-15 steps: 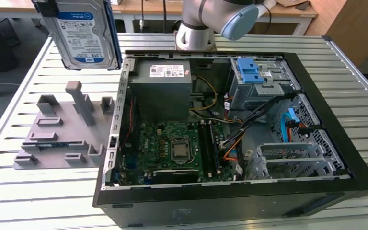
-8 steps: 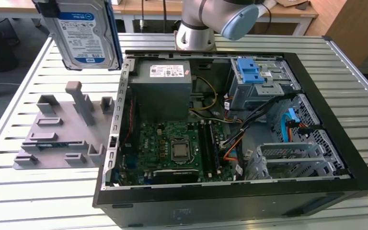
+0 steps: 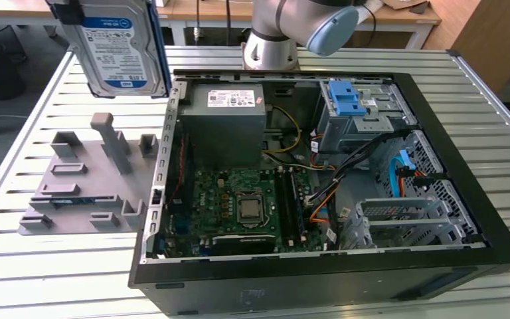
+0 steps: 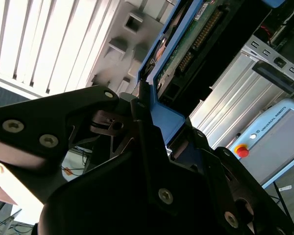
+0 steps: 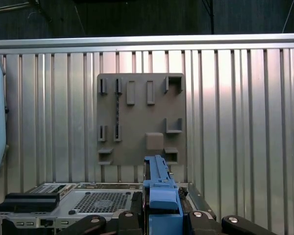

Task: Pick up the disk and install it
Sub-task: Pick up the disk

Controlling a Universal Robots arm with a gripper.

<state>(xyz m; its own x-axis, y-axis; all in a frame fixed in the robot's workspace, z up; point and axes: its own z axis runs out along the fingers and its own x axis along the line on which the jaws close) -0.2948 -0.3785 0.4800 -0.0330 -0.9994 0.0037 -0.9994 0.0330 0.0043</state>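
The slatted metal surface carries one open black computer case, lying on its side with its inside facing up. In the exterior view, one grey fixture plate with upright pegs and slots lies just beside the case, on the exterior view's left. The single robot arm rises at the far edge of the surface, behind the case.

Inside the case there is one large grey power-supply box with a white sticker. One green motherboard lies nearer the camera. One metal drive cage sits toward the exterior view's right, with a ridged blue latch on top of it.

There is one disk. In the exterior view it hangs in the air, upright and slightly tilted. Its white-and-blue label faces the camera. It sits above the far part of the surface, beyond the fixture plate and to the left of the case, touching neither.

The jaws are clamped on the disk. In the second wrist view, black fingers press either side of its blue bracket, and the disk's green circuit board reaches out beyond them. In the first wrist view, the bracket's narrow edge stands between the black jaw parts, with the fixture plate beyond it.
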